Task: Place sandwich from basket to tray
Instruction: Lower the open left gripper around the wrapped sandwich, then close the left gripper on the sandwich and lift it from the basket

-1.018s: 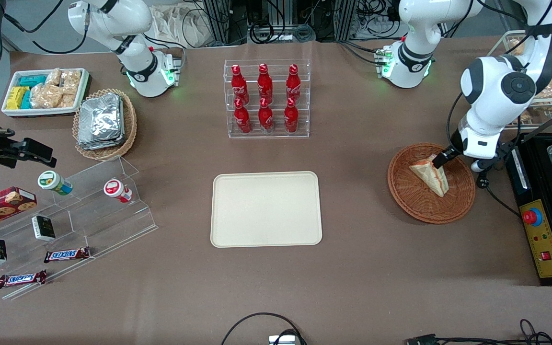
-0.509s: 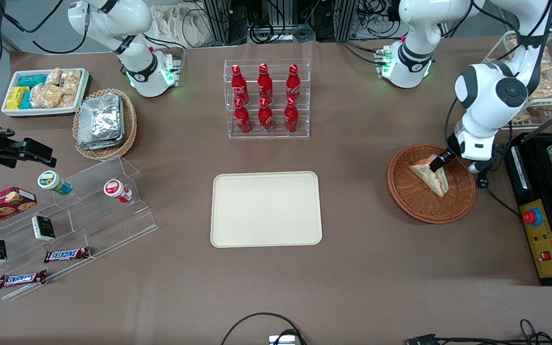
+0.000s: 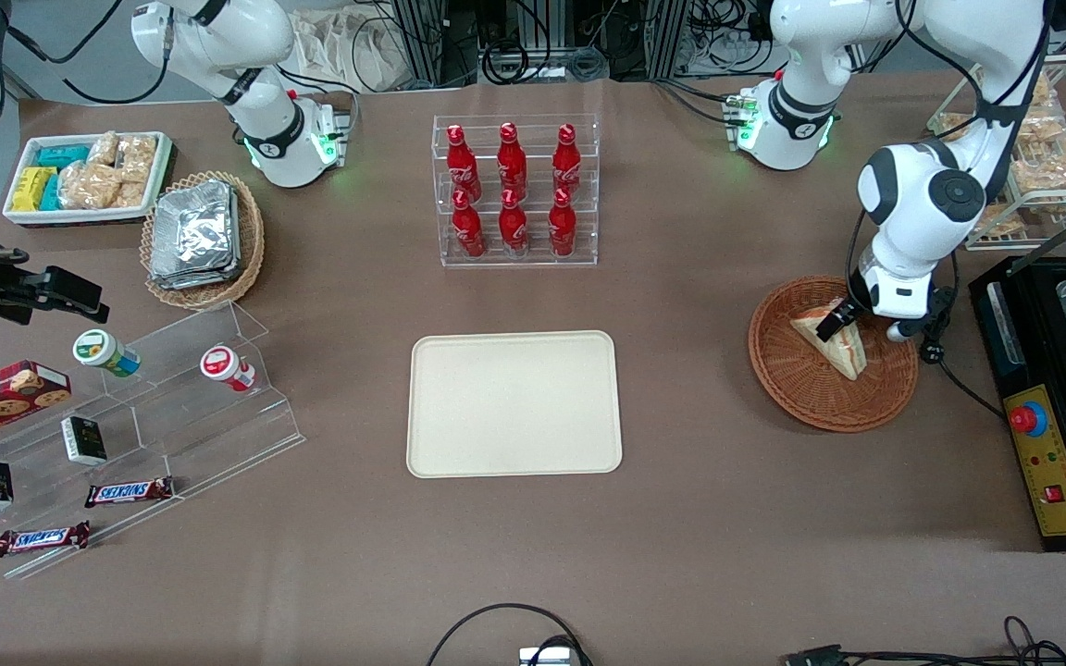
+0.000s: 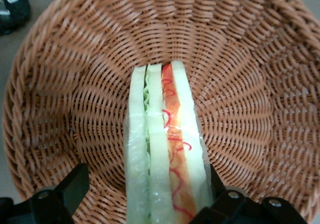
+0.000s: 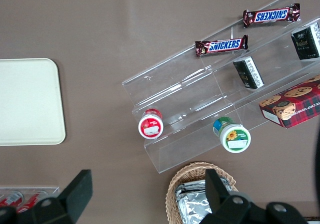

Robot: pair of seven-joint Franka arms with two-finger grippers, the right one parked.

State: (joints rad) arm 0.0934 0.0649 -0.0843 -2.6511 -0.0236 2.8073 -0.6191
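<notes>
The sandwich (image 3: 844, 349) is a pale bread wedge with red, orange and green filling, lying in the reddish-brown wicker basket (image 3: 801, 388) toward the working arm's end of the table. My gripper (image 3: 836, 321) is lowered into the basket over the wedge. In the left wrist view the sandwich (image 4: 165, 149) stands on edge between the open black fingers of the gripper (image 4: 145, 194) inside the basket (image 4: 240, 84). One finger touches the bread's side, while the other finger (image 4: 70, 186) stands apart from it. The cream tray (image 3: 514, 404) lies bare at mid-table.
A clear rack of red bottles (image 3: 514, 190) stands farther from the front camera than the tray. A black box with a red button (image 3: 1042, 453) and a wire rack of bagged snacks (image 3: 1042, 148) flank the basket. A black plug (image 3: 931, 351) lies beside the basket's rim.
The working arm has moved its gripper almost straight down toward the sandwich. The sandwich has stayed in place.
</notes>
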